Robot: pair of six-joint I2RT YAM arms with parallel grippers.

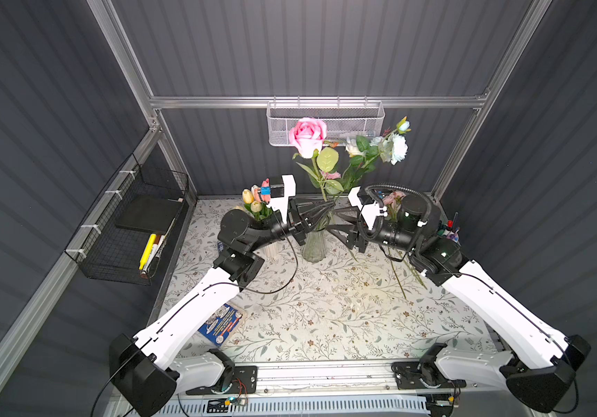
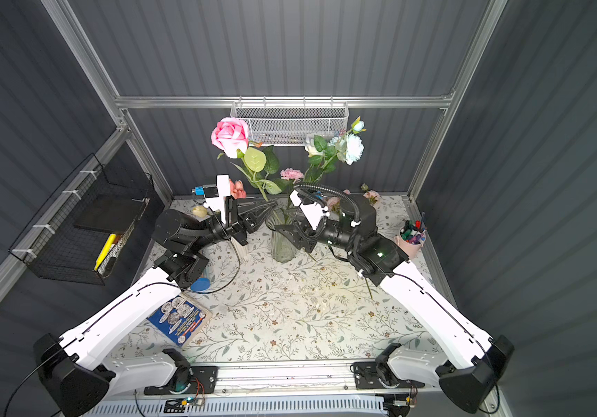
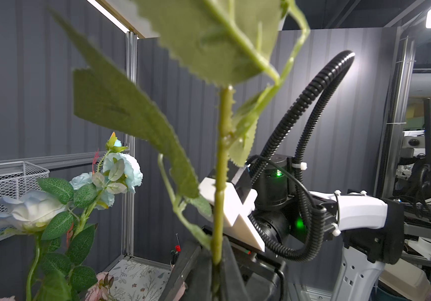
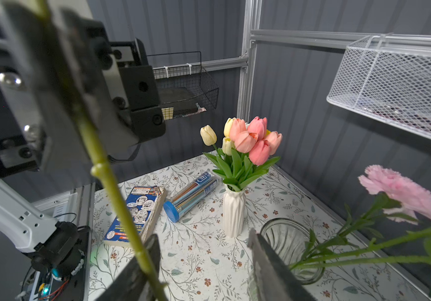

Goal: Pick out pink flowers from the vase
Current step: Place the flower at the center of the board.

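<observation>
Blue roses [image 1: 398, 148] lean near the pink rose [image 1: 307, 135].

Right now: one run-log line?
left gripper: shut on green stem of big pink rose | right gripper: open beside that stem | ribbed clear glass vase: upright, ruffled pink flower inside

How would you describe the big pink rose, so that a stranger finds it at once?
Find the clear glass vase in the middle of the scene. Above it rises the pink rose, its stem held by the left gripper. It is the largest bloom; the white and pale blue roses beside it are smaller.
</observation>
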